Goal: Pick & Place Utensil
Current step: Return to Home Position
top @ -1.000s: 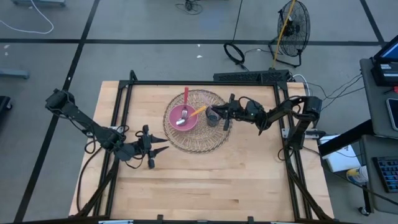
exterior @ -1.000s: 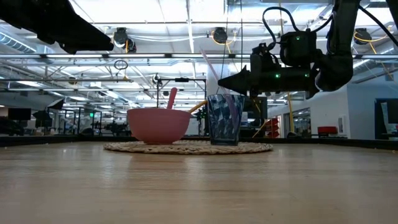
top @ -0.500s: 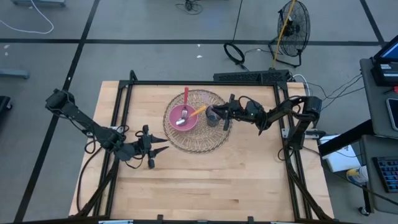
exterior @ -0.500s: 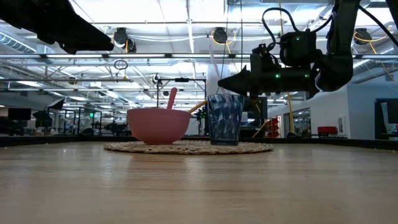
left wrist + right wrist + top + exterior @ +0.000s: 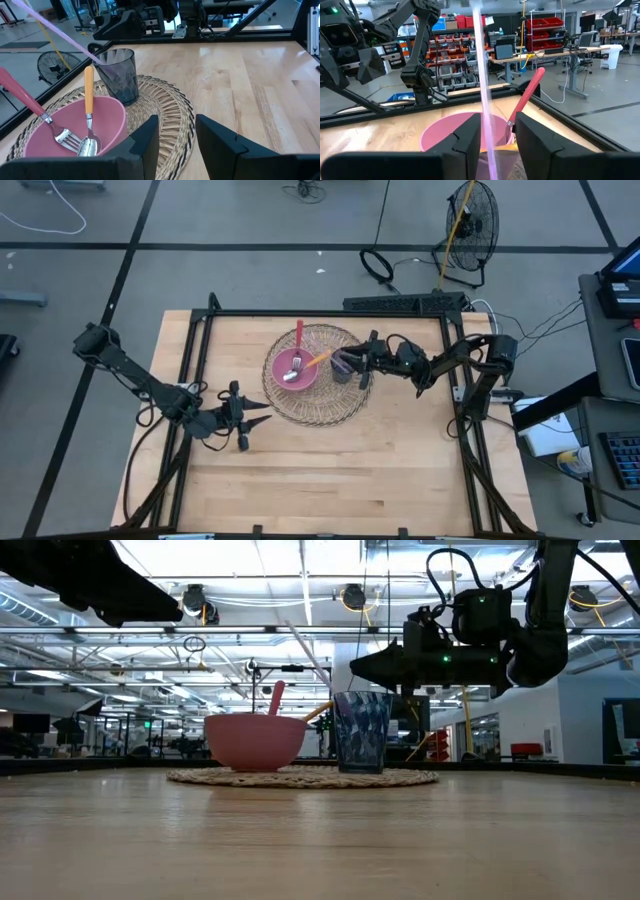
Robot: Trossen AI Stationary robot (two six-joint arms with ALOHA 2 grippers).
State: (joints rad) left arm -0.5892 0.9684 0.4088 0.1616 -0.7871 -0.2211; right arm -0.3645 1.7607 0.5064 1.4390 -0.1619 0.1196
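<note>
Your right gripper [image 5: 353, 366] hung at centre-right of the high view, just beside the blue cup [image 5: 341, 368]. Its fingers stood apart and gripped nothing. In its own wrist view the pink straw [image 5: 482, 75] rose through the gap between them, close to one finger.

The straw stood in the cup with its lower end inside. In the low view its upper end tilted toward the left of the frame, to the side of the pink bowl [image 5: 255, 741].

The bowl sat just left of the cup; you could not tell whether they touched. It held a fork [image 5: 30, 102] with a red handle and a spoon [image 5: 88, 115] with a yellow handle. Both heads lay down in the bowl, with the handles sticking out over the rim.

Cup and bowl both stood on the round woven placemat [image 5: 320, 408].

Your left gripper [image 5: 262, 412] waited at the mat's lower-left edge over the table [image 5: 350, 470]. Its fingers were spread and empty, pointing toward the mat.
</note>
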